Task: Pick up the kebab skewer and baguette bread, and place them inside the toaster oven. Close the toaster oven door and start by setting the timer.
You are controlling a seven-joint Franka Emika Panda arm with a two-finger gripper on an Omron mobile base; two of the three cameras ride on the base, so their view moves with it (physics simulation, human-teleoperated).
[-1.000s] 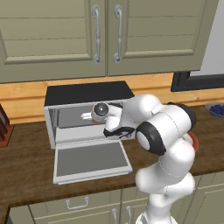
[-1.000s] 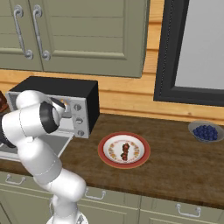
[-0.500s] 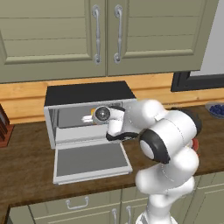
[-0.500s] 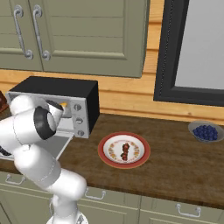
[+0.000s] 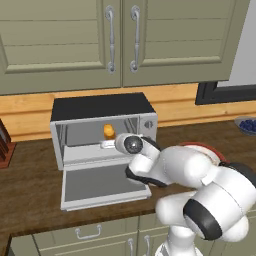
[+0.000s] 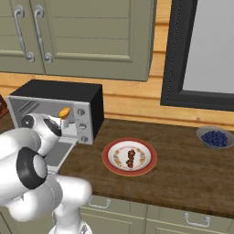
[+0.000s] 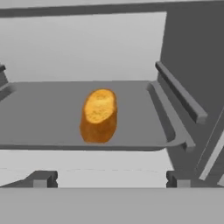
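Baguette bread (image 7: 99, 116) is sitting inside the toaster oven (image 5: 102, 107); jaws are standing wide, empty. Kebab skewer (image 6: 130, 157) is waiting: light, thin, probably best pinched mid-stick.

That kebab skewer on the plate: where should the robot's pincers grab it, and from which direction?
Probably from straight above, pinching across the middle of the kebab skewer. It lies flat on the plate, so no side offers room underneath; the open gripper should straddle its thin width.

Baguette bread (image 7: 99, 115) on the tray inside the toaster oven (image 5: 102, 131), before my gripper (image 7: 110, 178). Toaster oven door (image 5: 102, 185) down in front. Kebab skewer (image 6: 130, 157) on plate (image 6: 129, 157), right of oven.
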